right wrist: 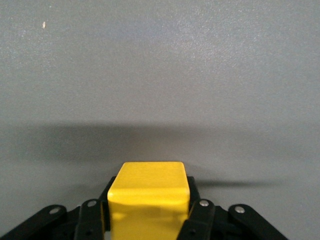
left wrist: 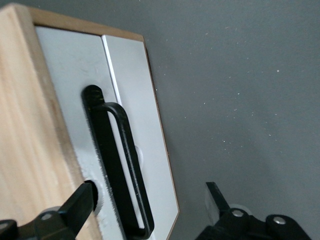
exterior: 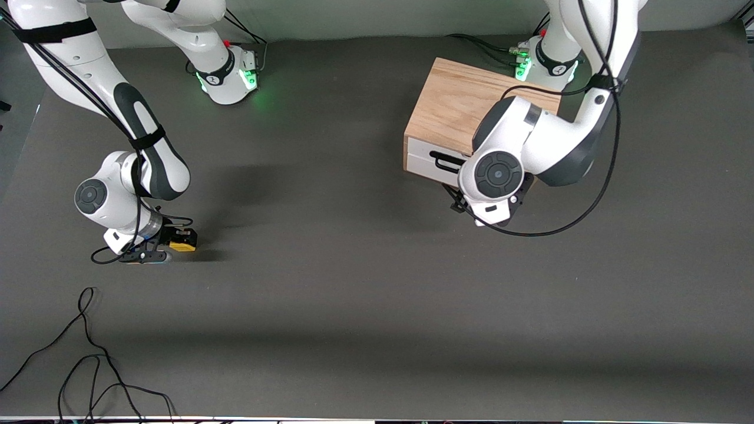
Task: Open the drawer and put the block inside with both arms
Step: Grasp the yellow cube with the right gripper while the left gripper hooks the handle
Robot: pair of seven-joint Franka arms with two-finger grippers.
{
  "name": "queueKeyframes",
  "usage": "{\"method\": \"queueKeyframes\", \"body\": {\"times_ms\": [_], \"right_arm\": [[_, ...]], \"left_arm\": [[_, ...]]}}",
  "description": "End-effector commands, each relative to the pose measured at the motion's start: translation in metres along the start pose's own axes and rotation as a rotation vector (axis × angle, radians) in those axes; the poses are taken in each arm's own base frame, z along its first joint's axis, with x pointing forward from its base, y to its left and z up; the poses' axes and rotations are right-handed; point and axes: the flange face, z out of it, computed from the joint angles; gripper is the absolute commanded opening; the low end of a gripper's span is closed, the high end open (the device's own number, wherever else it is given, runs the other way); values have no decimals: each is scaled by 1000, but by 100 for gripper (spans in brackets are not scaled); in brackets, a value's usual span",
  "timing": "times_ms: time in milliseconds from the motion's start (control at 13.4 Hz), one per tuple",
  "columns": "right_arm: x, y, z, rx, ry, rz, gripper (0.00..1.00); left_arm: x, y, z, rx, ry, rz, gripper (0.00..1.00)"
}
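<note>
1. While the right arm's black two-finger gripper (exterior: 171,241) sat low at the lower left of the front view, it was clenched on the small bright yellow cube block (exterior: 182,246); the right wrist view showed the block (right wrist: 149,199) squeezed between the black fingers (right wrist: 200,220), just above the dark grey table mat (right wrist: 160,75).
2. At the upper right of the front view stood the light oak wooden box (exterior: 453,100), with the wide white-fronted drawer (exterior: 424,160) shut flush in it, well apart from the block.
3. The left arm's black gripper (exterior: 471,203) hung just in front of the drawer, partly hidden under its own white wrist in the front view.
4. In the left wrist view, the left gripper (left wrist: 150,210) was released, its fingers spread wide on either side of the long black bar handle (left wrist: 117,165): one fingertip (left wrist: 82,200) hung in the air, overlapping the white panel (left wrist: 75,75) in view beside the handle's end, the other (left wrist: 216,197) stood clear over the mat.
5. A loose black cable (exterior: 88,353) lay at the lower left of the front view.
</note>
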Motion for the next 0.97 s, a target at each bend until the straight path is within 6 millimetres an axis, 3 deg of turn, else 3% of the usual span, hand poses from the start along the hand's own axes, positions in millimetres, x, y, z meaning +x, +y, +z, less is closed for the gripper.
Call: {"method": "queueKeyframes", "body": {"times_ms": [0, 298, 447, 670, 894], "right_arm": [[5, -2, -10, 10, 17, -28, 28], [35, -4, -82, 40, -9, -41, 28], [49, -5, -131, 51, 3, -49, 28], [68, -5, -215, 75, -43, -59, 28], [75, -4, -288, 75, -121, -70, 28]], "left_arm": [[-18, 2, 29, 2, 22, -61, 100], [-16, 7, 52, 44, 20, -66, 100], [-19, 7, 58, 54, 22, -62, 100], [-8, 15, 74, 76, 11, -80, 100], [0, 23, 77, 41, 6, -91, 100]]}}
